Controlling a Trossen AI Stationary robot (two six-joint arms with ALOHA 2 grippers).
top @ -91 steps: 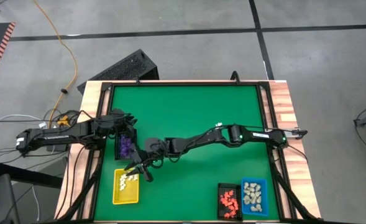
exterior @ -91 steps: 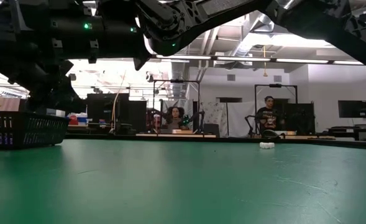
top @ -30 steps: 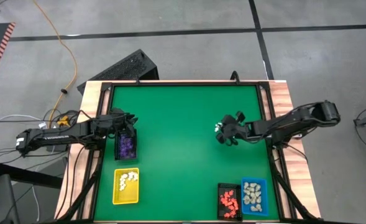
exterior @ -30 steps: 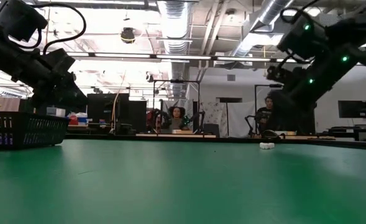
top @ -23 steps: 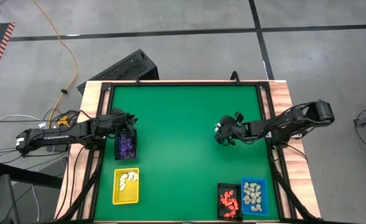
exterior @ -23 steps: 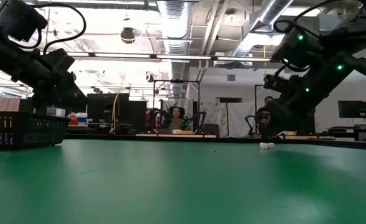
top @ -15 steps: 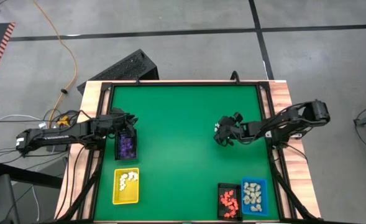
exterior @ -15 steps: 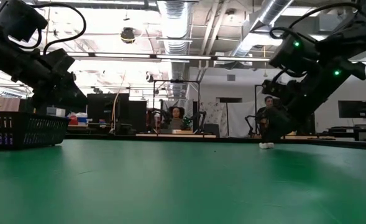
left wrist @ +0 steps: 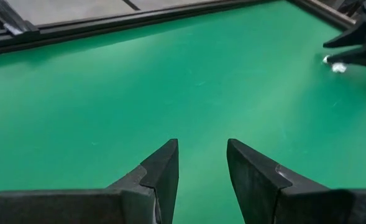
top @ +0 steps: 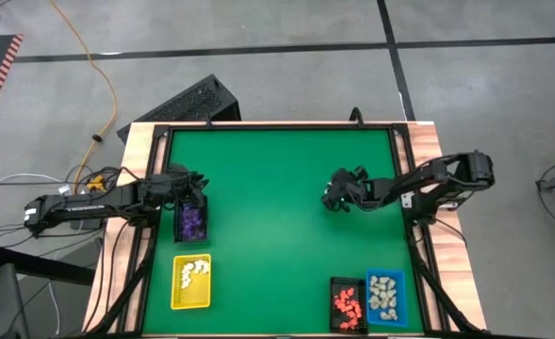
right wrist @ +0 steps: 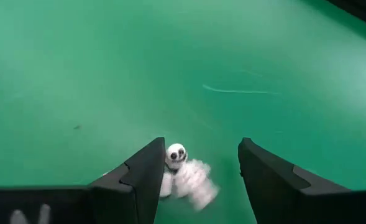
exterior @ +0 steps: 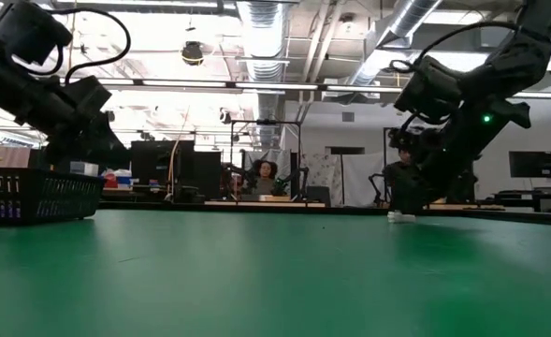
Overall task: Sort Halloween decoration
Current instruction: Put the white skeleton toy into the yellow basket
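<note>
One white ghost figurine (right wrist: 184, 173) lies on the green table (top: 277, 160), right of the middle. My right gripper (right wrist: 201, 145) is open and low over it, one finger on each side; it also shows in the high view (top: 331, 197) and the low view (exterior: 408, 204). My left gripper (left wrist: 201, 145) is open and empty, above the far end of the black tray of purple figurines (top: 191, 222) at the table's left (top: 192, 182). It sees the white figurine far off (left wrist: 338, 67). My right gripper's open fingers come slanting down from the table's right and stand on either side of the white figurine. One finger (right wrist: 146, 169) is right beside the figurine's head (right wrist: 176, 152). I cannot tell whether it touches. The figurine lies on the table.
A yellow tray (top: 190, 282) with white figurines lies at the near left. A black tray with orange-red figurines (top: 347, 303) and a blue tray with cream ones (top: 383, 292) lie at the near right. The table's middle is bare green. People sit in the room beyond (exterior: 264, 178).
My right gripper has gone down and far toward the table's right edge, onto the white figurine, which now lies between its open fingers. The figurine has stayed where it was.
</note>
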